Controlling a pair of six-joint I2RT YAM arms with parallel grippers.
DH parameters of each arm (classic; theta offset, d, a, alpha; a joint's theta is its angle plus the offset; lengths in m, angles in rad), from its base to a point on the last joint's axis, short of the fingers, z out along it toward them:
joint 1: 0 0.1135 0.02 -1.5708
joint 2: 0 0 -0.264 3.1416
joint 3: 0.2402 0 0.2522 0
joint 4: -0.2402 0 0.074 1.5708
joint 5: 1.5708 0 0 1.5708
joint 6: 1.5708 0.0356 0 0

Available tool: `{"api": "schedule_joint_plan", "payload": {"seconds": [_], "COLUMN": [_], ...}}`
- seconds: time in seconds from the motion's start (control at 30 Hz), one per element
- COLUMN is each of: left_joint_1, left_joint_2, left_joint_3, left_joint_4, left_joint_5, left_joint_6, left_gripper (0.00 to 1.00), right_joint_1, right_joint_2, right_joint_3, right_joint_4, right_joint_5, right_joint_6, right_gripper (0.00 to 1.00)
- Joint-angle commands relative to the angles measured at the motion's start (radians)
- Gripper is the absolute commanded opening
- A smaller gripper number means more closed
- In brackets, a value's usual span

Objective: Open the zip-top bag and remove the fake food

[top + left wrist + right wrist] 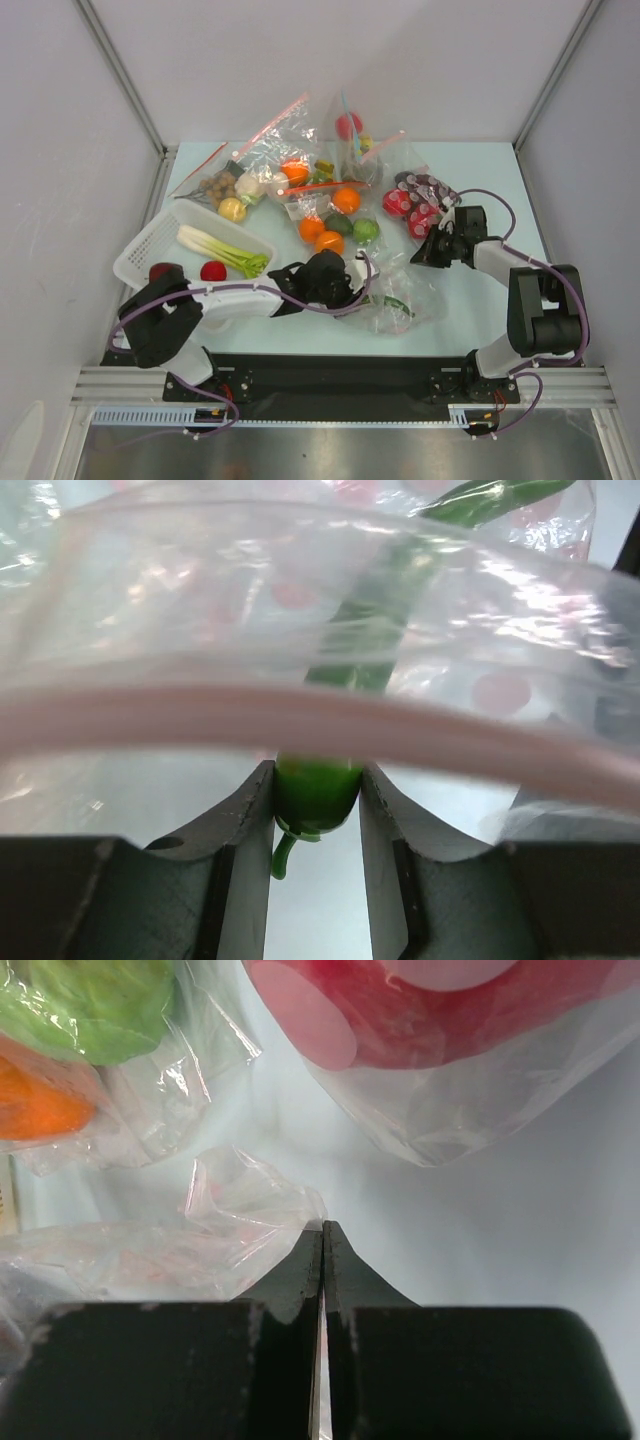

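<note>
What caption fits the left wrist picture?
The left gripper pinches a green toy vegetable at the pink strip of the zip-top bag.

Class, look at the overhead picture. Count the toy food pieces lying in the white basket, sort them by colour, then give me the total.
White-and-green leek: 1
Bright red piece: 1
Dark red piece, partly hidden by the left arm: 1
Total in the white basket: 3

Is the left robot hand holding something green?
Yes, the left gripper has its two fingers clamped on the stem end of a green toy vegetable, just below the pink strip of the bag.
</note>
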Motion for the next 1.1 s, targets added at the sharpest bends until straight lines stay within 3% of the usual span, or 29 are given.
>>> {"api": "schedule_joint_plan", "payload": {"seconds": [0.0,0.53,0.7,1.07], "left_joint_1": [0.016,0.028,0.029,0.031], "left_joint_2": [-0.075,-0.279,-0.317,-0.308], "left_joint_3": [0.005,0.044,0.039,0.103], "left_joint_4": [-0.037,-0.269,-0.228,-0.346], "left_joint_5": [-0.068,-0.334,-0.337,-0.378], "left_joint_6": [-0.036,-0.028,-0.008,0.001], "left_gripper": [0.14,0.16,0.18,0.19], "right_joint_1": [-0.011,-0.02,-0.026,-0.052], "right_joint_2": [-0.038,-0.049,-0.048,-0.048], "right_joint_3": [0.032,0.029,0.044,0.079], "right_joint_4": [-0.004,-0.001,-0.004,-0.006], "right_joint_5": [0.024,0.031,0.042,0.07], "right_joint_6": [-0.018,-0.018,-0.015,-0.016], "right_gripper": [0.0,0.0,0.0,0.0]}}
